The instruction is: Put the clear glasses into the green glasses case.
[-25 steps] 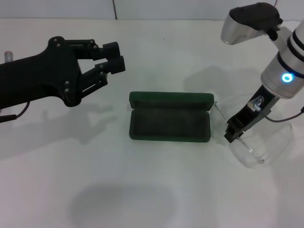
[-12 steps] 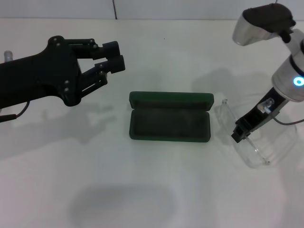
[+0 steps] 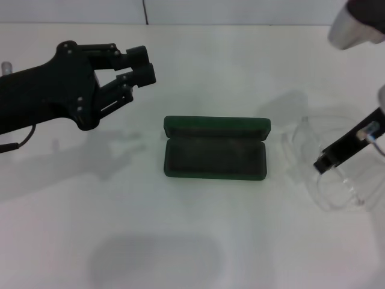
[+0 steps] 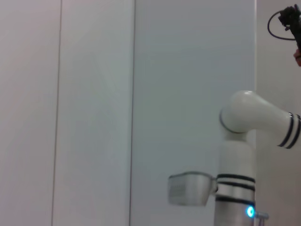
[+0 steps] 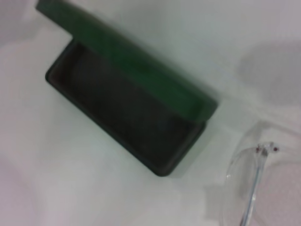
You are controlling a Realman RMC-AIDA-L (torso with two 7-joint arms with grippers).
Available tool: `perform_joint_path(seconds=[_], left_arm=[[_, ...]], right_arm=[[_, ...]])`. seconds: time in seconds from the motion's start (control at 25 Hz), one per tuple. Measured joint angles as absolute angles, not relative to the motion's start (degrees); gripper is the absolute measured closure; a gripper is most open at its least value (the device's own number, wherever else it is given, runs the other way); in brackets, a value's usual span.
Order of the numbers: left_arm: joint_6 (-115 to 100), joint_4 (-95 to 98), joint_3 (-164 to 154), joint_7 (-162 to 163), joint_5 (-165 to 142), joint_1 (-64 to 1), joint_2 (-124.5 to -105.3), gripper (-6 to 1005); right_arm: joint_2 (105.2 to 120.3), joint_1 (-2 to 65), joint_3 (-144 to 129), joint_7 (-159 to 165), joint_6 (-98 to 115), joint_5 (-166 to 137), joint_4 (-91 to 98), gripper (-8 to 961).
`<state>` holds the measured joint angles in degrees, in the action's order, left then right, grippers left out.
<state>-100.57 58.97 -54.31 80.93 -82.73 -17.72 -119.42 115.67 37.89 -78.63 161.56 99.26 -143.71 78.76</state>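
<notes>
Clear glasses (image 3: pixel 328 174) are held above the table just right of the open case (image 3: pixel 215 156); the right gripper (image 3: pixel 325 162) is closed on them, far nearer than the left gripper (image 3: pixel 139 68).

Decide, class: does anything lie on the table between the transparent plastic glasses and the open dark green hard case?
Nothing visible does. Only bare white table separates the transparent plastic glasses from the open dark green hard case, whose grey-lined tray holds nothing.
</notes>
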Motion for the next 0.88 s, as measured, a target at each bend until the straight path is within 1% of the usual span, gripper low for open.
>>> perform_joint_path(seconds=[0.28, 0.36, 0.44, 0.52, 0.68, 0.88], left_arm=[[-100.6, 59.0, -54.3, 81.6, -80.9, -17.6, -119.33, 764], [-100.6, 59.0, -54.3, 82.6, -80.0, -17.8, -119.34, 764], [-100.6, 59.0, -54.3, 83.4, -79.0, -17.9, -119.33, 764], [-100.6, 59.3, -54.3, 84.4, -77.3, -17.4, -119.26, 765], [-102.0, 59.6, -53.9, 86.8, -74.0, -15.7, -118.56, 766], [-103.6, 59.5, -52.1, 89.2, -73.2, -15.9, -118.68, 767]], right_arm=[[115.33, 29.9, -75.4, 158.1, 104.6, -144.0, 97.5, 861], [115.53, 27.4, -75.5, 156.5, 105.6, -144.6, 103.2, 867], [115.61, 26.2, -75.5, 155.7, 105.9, -144.6, 105.6, 872], [115.79, 22.2, -75.3, 151.7, 106.3, -142.8, 114.0, 882], [115.88, 20.8, -74.5, 147.0, 105.4, -138.5, 116.1, 893], [115.88, 18.5, -68.9, 137.6, 104.3, -128.0, 116.3, 892]])
